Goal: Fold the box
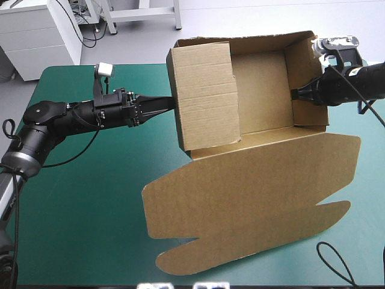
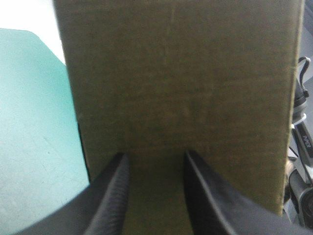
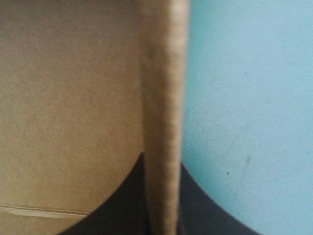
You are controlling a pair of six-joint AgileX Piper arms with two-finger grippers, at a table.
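The brown box is held up over the table's right half. It is an open tray near the far edge, with its lid flat toward the near edge. Its tall left wall panel stands raised and leans over the tray. My left gripper meets that panel from outside. In the left wrist view the left gripper is open, its fingertips against the broad panel. My right gripper is at the tray's right wall. In the right wrist view the right gripper is shut on that wall's edge.
The teal-green cover shows left of the lid and under my left arm. The tray is held up over the table's far part, and the lid's rounded flap ends point left and right along its near side.
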